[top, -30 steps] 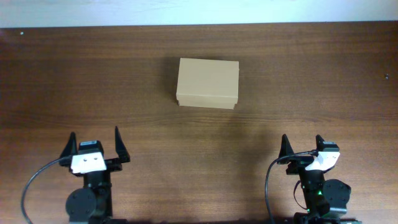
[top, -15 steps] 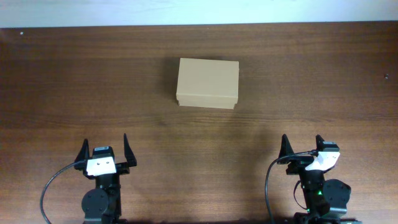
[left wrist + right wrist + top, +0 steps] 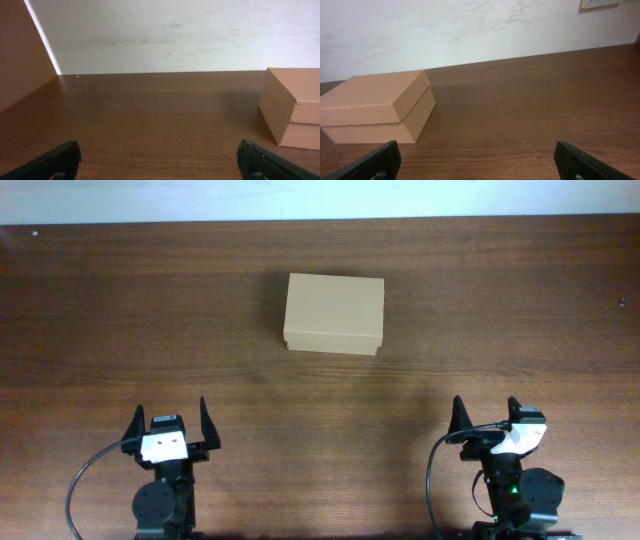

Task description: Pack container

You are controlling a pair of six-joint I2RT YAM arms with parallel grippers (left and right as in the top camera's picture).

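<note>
container (image 3: 334,313) on the table (image 3: 520,310) mid-far, left gripper (image 3: 168,418) near-left, right gripper (image 3: 487,413) near-right, both well apart from it

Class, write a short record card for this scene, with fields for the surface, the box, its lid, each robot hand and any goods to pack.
surface: dark wooden table, white wall behind
box: one plain tan cardboard container, mid-table, apart from both hands
lid: shut, lying flat on the container
left hand: open, holding nothing, at the near edge
right hand: open, holding nothing, at the near edge
goods to pack: none visible in any view
</note>
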